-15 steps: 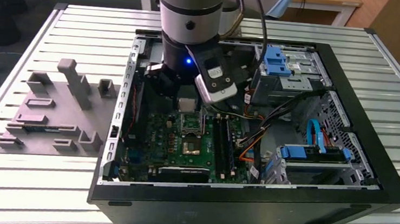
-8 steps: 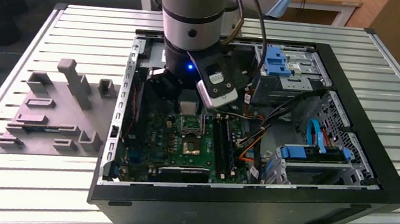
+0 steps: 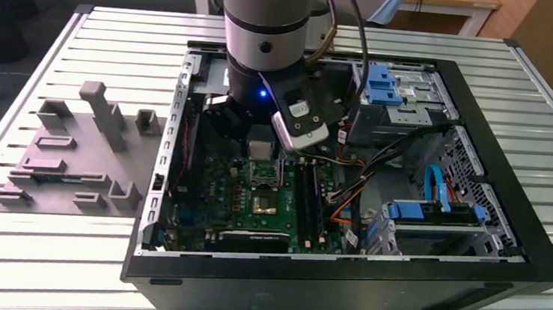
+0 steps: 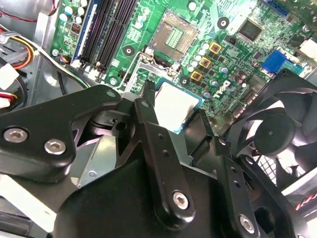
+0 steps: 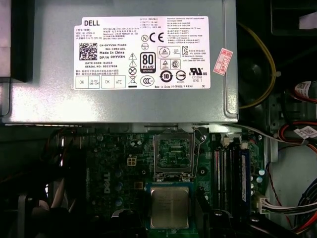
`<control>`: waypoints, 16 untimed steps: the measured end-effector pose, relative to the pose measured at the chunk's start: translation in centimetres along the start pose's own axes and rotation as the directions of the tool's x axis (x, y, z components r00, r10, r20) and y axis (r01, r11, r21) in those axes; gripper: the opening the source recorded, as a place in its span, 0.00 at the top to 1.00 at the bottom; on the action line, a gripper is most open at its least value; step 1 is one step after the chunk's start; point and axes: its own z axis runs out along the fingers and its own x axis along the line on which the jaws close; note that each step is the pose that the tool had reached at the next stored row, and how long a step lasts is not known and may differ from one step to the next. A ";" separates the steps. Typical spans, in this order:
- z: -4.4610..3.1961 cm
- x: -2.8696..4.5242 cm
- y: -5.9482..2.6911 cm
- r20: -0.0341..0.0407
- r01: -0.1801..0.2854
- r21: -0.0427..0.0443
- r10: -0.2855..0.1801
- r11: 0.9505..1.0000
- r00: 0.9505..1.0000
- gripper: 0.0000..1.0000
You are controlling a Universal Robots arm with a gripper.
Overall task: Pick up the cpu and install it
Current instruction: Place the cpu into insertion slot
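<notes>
The cpu point(image 4: 173, 105), pinched by the gripper point(image 4: 175, 106), hangs over the motherboard point(image 4: 233, 69).

Quick count: one cpu point(image 5: 169, 207), one motherboard point(image 3: 252, 198), one case point(image 3: 345, 289), one power supply point(image 5: 124, 99), one fan point(image 4: 277, 129), two blue drive brackets point(image 3: 383, 85) point(image 3: 422, 211), plus one grey tray point(image 3: 64, 174) at 9 o'clock from the case in the exterior view.

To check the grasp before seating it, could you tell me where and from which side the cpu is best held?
Probably by two opposite thin edges, coming from straight above its flat top. The cpu is a thin flat square, so only its rim offers grip. In the second wrist view the gripper brackets it this way, fingers on opposite edges.
</notes>
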 end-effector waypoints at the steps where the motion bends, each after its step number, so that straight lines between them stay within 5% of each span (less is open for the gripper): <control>1: -0.01 0.00 -0.07 0.000 0.000 0.000 0.000 1.000 1.000 0.53; 16: 1.41 -0.02 -0.54 0.000 0.000 0.001 0.000 1.000 1.000 0.53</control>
